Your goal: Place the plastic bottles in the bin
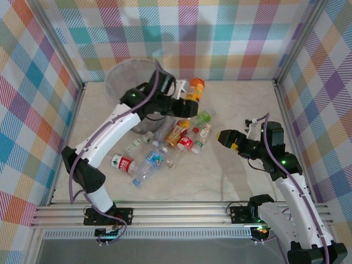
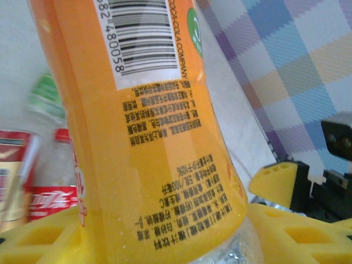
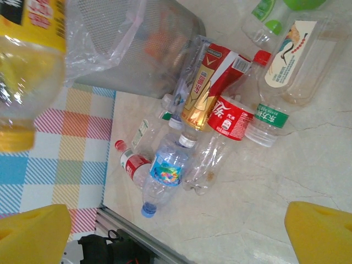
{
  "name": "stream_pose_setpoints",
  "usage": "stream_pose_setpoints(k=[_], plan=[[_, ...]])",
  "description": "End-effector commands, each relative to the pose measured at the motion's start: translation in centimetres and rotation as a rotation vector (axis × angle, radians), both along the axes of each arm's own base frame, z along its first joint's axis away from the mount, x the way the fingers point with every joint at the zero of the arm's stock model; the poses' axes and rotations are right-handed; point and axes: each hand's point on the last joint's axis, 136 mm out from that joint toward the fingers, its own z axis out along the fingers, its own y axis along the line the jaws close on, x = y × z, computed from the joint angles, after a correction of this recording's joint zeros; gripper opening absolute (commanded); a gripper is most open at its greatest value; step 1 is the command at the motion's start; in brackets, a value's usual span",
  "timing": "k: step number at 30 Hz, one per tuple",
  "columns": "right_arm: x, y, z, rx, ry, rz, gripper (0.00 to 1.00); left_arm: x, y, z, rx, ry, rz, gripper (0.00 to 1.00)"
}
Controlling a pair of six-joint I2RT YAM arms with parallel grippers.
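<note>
The left gripper is clamped on an orange bottle, its yellow fingers pressing the bottle's sides near one end. The arm holds it up off the table, just to the right of the bin, which stands at the far left corner with its bag liner spilling over the rim. The other bottles lie in a loose heap on the table in front of the bin, some touching, one with a blue label nearest the arms. The right gripper hangs to the right of the heap, jaws spread wide and empty, its yellow fingertips far apart.
</note>
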Motion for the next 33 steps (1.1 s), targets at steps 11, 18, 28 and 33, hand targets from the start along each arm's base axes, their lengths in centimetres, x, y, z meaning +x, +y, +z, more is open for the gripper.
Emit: stream_pose_setpoints(k=[11, 18, 28, 33], plan=[[0.7, 0.3, -0.8, 0.023, 0.018, 0.0, 1.0, 6.9, 15.4, 3.3, 0.027, -0.02, 0.324, 0.65], [0.9, 0.2, -1.2, 0.02, 0.038, -0.014, 1.0, 10.1, 17.8, 1.2, 0.058, 0.01, 0.385, 0.66], [1.4, 0.3, -1.9, 0.032, 0.074, -0.027, 1.0, 12.6, 18.2, -2.9, 0.097, 0.086, 0.412, 0.68], [1.6, 0.5, -2.2, 0.035, 0.082, -0.029, 1.0, 13.0, 18.2, -3.8, 0.098, 0.112, 0.415, 0.73]])
